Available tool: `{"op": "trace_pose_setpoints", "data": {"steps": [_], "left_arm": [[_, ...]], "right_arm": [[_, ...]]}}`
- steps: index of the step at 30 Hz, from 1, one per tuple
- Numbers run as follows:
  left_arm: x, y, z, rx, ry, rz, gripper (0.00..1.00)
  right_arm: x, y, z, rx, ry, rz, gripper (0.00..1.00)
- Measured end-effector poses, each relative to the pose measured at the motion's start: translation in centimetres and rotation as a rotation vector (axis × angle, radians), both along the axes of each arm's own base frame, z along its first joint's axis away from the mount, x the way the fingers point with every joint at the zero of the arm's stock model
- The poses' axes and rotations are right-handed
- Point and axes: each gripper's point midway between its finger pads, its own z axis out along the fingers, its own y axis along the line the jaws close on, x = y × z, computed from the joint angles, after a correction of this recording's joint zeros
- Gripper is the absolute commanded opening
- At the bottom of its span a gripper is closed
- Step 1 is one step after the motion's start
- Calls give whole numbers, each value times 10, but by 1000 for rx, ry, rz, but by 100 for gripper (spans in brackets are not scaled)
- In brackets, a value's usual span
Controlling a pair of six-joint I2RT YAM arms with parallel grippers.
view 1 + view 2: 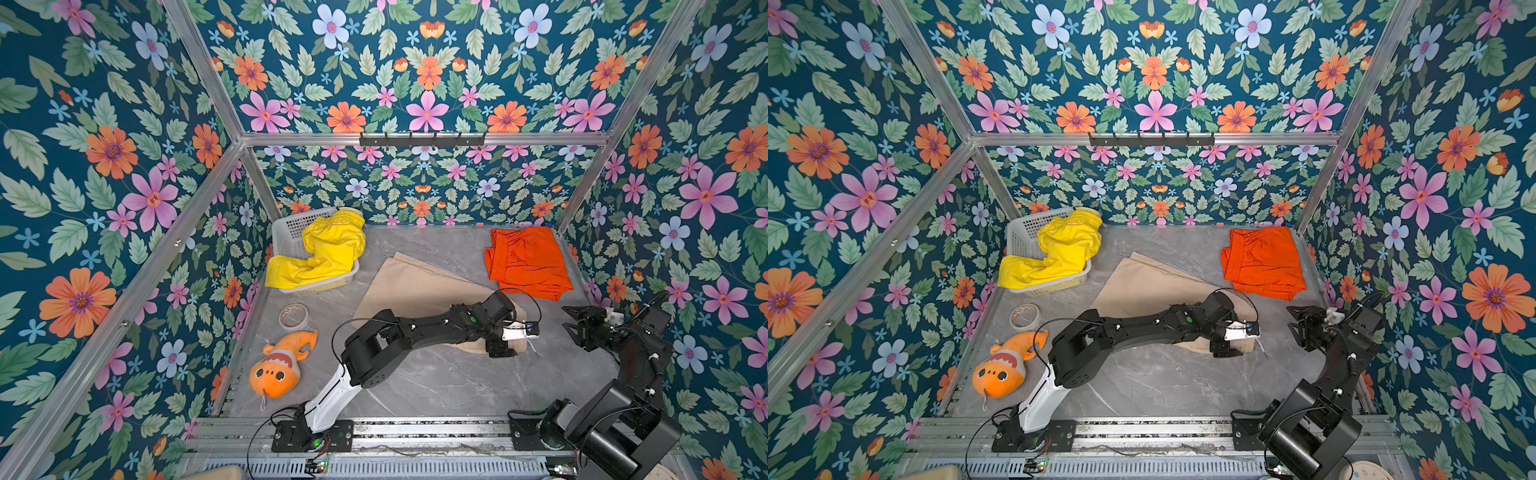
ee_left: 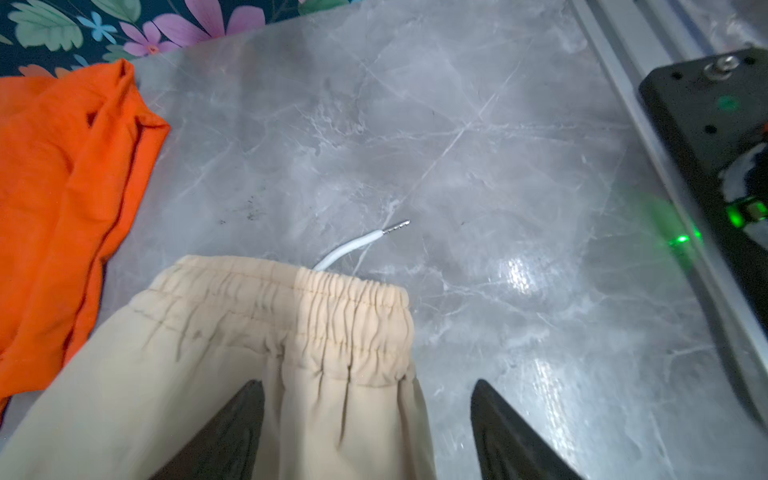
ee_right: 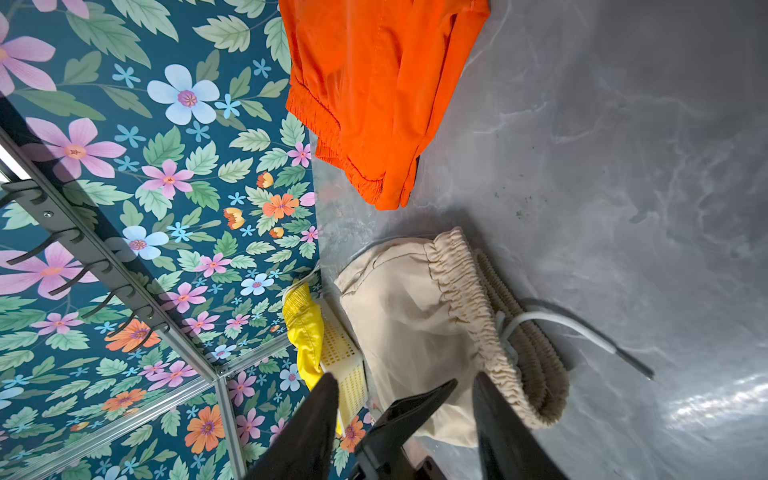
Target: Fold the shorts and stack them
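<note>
as floral walls ring it, the grey marbled table bears beige shorts.

White perforated plastic basket, one, far left corner of the tabletop by the back wall. Roll of tape, one, lying flat, nearer than the basket. Orange plush fish, one, lying just nearer than the tape, beside the left wall. Grey marble-patterned tabletop. Floral wallpaper, dark blue ground, all walls. Black hook rail, on the aluminium crossbar.
</note>
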Motion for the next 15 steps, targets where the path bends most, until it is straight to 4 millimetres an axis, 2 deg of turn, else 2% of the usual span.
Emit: {"op": "trace_pose_setpoints", "data": {"steps": [8,11,15], "left_arm": [[1,2,-39,74,-19,10,80],[7,0,-47,72,-38,32,80],[17,-6,-47,47,-64,76,64]], "right_arm": [[-1,-4,-5,-16,11,-25,53],[-2,-4,-7,-14,16,-38,53],[-3,-4,-11,-10,26,-44,53]]}}
